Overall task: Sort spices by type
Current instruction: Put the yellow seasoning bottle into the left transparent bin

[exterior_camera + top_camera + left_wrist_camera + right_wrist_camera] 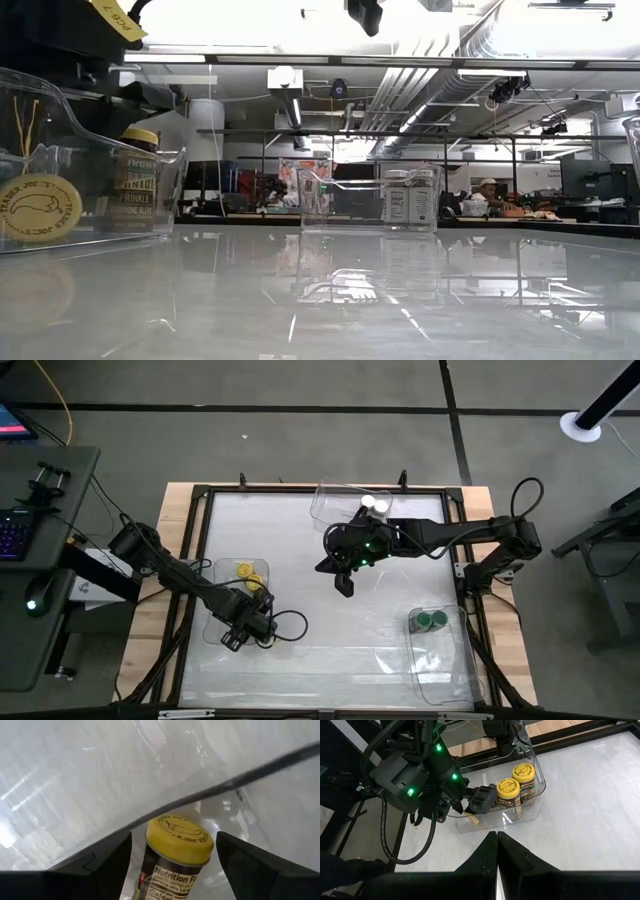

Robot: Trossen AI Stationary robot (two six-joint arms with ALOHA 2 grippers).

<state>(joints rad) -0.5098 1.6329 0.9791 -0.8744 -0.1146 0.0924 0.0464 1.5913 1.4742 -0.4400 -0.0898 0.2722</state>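
Left wrist view shows a yellow-lidded spice jar (177,857) on its side between the left tool's (172,862) spread fingers (107,865), not gripped, inside the clear left bin (215,622). Two more yellow-lidded jars (516,787) stand in that bin. Two white-lidded jars (375,505) sit in the far bin (325,500), two green-lidded jars (431,622) in the right bin (445,675). Above the surface's (330,630) middle, the right tool (497,840) hangs with fingers pressed together, empty.
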